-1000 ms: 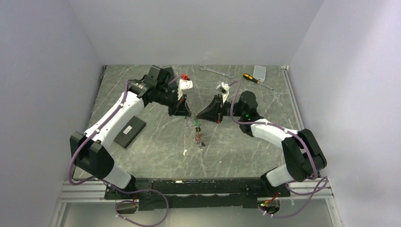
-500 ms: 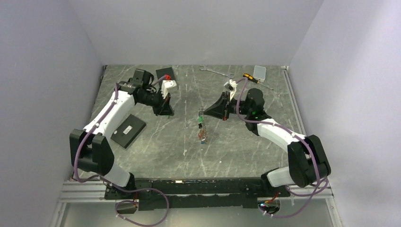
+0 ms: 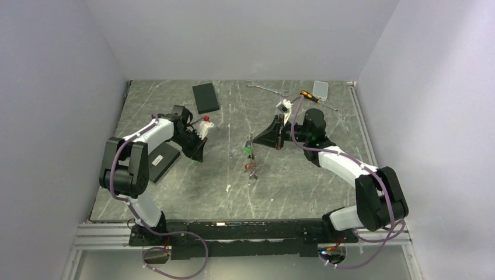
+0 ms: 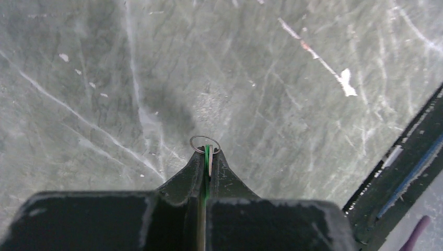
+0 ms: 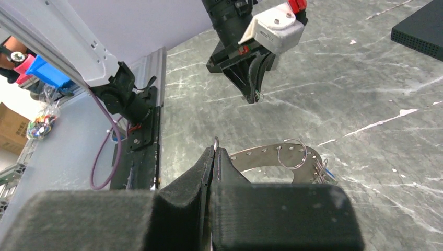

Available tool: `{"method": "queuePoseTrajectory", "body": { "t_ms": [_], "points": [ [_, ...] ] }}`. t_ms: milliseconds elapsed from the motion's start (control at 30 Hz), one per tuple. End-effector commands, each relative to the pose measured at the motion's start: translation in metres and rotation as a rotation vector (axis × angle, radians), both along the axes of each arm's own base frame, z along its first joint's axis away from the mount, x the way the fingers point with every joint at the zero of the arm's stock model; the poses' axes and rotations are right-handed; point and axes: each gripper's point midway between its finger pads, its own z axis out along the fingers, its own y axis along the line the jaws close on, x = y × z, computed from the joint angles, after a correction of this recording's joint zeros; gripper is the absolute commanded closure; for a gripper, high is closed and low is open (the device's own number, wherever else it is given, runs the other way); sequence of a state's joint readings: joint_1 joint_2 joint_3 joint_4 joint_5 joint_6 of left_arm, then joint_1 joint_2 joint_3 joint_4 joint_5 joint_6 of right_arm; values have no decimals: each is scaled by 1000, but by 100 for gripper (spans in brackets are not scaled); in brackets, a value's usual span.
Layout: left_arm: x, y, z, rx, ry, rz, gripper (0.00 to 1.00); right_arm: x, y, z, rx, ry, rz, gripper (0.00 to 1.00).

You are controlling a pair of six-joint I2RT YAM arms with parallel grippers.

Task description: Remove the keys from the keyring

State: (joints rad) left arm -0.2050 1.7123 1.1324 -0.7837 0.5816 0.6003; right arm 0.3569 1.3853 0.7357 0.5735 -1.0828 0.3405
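Note:
My left gripper [image 4: 207, 152] is shut on a green-tagged key [image 4: 207, 162]; the key's small wire loop [image 4: 196, 142] pokes out past the fingertips, low over the table. In the top view this gripper [image 3: 195, 154] is left of centre, well apart from the keyring. My right gripper [image 5: 215, 149] is shut on the edge of the keyring [image 5: 264, 156], a flat grey perforated band. A split ring [image 5: 303, 148] and the remaining keys [image 5: 322, 171] hang from it. From above, the keyring [image 3: 250, 150] dangles at the right gripper [image 3: 254, 141] tip with the keys [image 3: 251, 167] below.
A black box [image 3: 205, 97] lies at the back, another [image 3: 161, 160] by the left arm. A wrench [image 3: 267, 88], a screwdriver [image 3: 314, 98] and a small clear case [image 3: 320, 88] lie at the far right. A white fleck [image 3: 228, 188] is near the front.
The left arm has swung away to the left and nearer, carrying the green-tagged key off the keyring. The right arm drew back slightly and now holds still with the keyring.

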Motion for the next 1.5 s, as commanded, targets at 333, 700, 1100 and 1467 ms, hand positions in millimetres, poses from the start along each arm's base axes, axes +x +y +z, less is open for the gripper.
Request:
{"method": "queuePoseTrajectory", "body": {
  "t_ms": [333, 700, 1100, 1467],
  "points": [
    [11, 14, -35, 87, 0, 49, 76, 7, 2, 27, 40, -101, -2, 100],
    [17, -33, 70, -237, -157, 15, 10, 31, 2, 20, 53, -19, -127, 100],
    [64, -58, 146, -475, -291, 217, 1, 82, -2, 11, 92, 83, -367, 100],
    [50, -74, 121, -647, -213, 160, 1, 113, -2, 3, 98, 123, -455, 100]
  ]
}}
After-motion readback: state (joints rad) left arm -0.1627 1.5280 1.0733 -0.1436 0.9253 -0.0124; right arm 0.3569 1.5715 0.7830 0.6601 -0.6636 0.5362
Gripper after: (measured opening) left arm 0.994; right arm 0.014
